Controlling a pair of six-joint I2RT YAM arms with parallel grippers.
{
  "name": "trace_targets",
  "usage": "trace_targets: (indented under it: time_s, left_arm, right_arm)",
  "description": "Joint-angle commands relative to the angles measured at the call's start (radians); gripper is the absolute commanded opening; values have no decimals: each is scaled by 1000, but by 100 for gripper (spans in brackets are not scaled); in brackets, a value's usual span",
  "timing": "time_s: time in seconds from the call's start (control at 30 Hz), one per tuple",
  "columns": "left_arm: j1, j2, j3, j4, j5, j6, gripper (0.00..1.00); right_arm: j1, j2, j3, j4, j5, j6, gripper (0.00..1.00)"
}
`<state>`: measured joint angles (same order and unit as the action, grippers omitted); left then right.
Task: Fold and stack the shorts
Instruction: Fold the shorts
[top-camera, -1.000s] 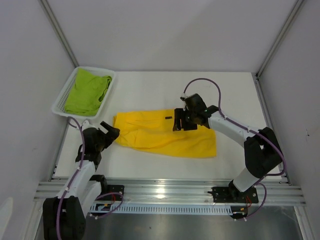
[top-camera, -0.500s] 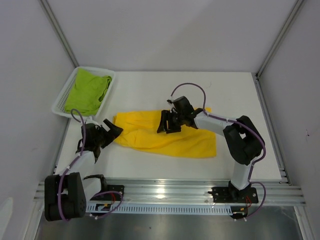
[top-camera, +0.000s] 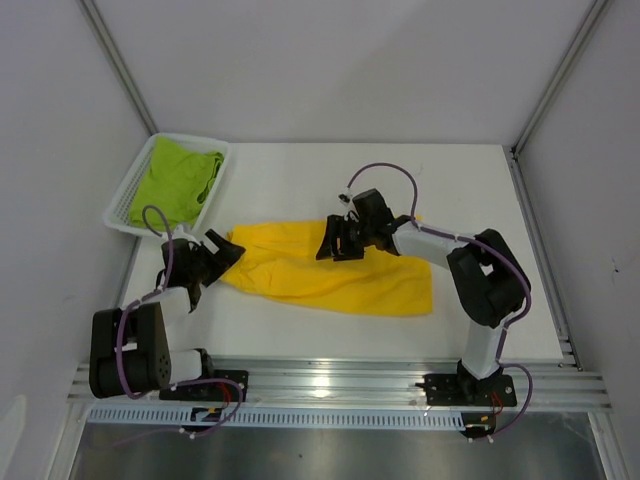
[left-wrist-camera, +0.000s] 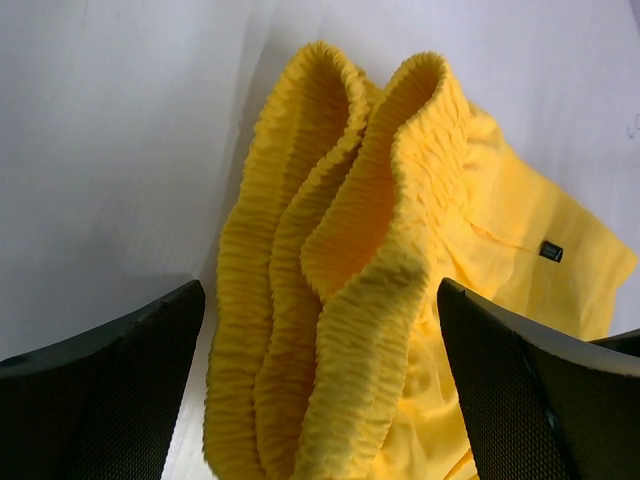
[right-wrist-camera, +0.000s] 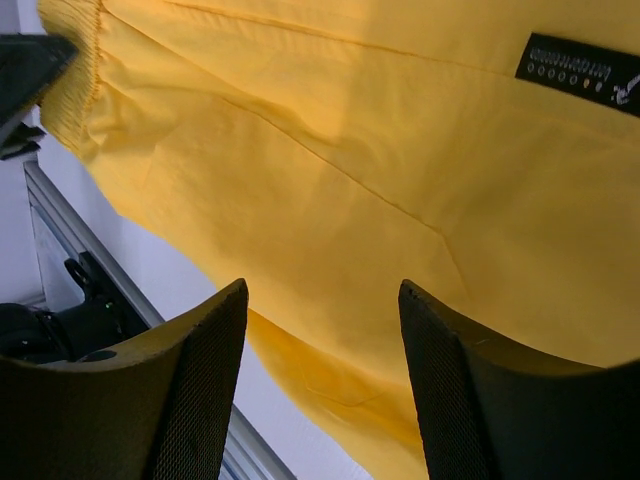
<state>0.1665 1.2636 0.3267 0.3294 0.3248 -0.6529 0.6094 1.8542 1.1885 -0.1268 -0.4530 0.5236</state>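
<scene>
Though wide open, left hand at shorts.

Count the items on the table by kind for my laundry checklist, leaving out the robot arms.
Shorts: 2, the yellow shorts and the lime green shorts
White mesh basket: 1
Total: 3

Bright even light, soft shadows beside yellow shorts, glare on metal rail, wrist views sharp
</scene>
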Motion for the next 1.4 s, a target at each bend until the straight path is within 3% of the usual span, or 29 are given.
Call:
trace_targets:
  time_s: [0.0,0.3,0.5,0.9,1.17,1.37]
  left_arm:
    - [18,55,52,112,60,1,99]
    - [21,172,101,151,125,4,95]
    - [21,244,123,177,200,-5,52]
    - [21,139,86,200,214,7,15]
    - [-12,-153,-20,123,148,10,13]
    - [-70,-368,-2,-124,-38,73,13]
  right_arm:
    - [4,30,-35,39,-19,-13,64]
    - [23,54,-131,56,-4,-28,63]
    - [29,8,-150,69,0,-22,63]
    - [26,-23,-106,-5,48,-72,60]
    - [-30,11,-32,-100,42,-145,60]
    - [-31,-65,-52,-83,-15,-116,56]
